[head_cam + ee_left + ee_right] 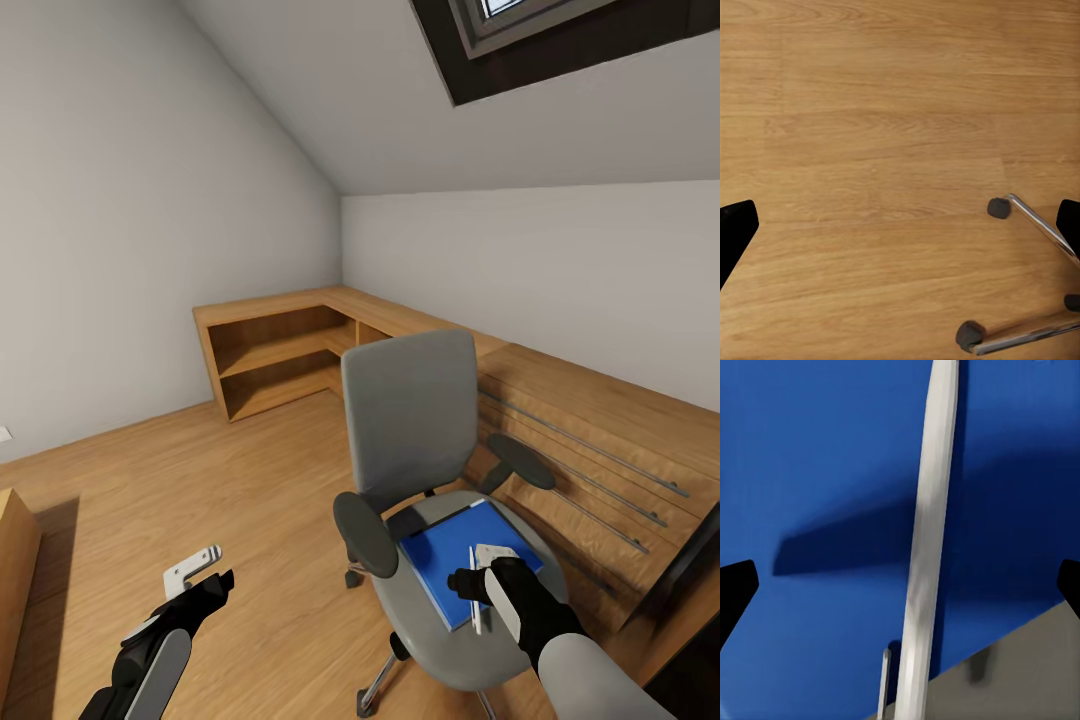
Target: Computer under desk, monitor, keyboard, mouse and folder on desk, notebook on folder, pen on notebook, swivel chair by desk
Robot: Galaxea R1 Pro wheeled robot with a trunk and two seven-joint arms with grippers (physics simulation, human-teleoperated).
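Both fingers of the right gripper [478, 578] stand wide apart over the pen [926, 555], gripping nothing; it lies on the folder [455, 560] on the swivel chair [410, 420] and looks likely to roll aside under an off-centre pinch

no readable text, no labels, no numbers, no signs

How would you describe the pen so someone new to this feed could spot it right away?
Find the grey swivel chair mid-room; on its seat lies a bright-blue folder. The pen is the thin white stick lying across the folder's near part, right below the right pincer. Everything else on the seat is flat and broad.
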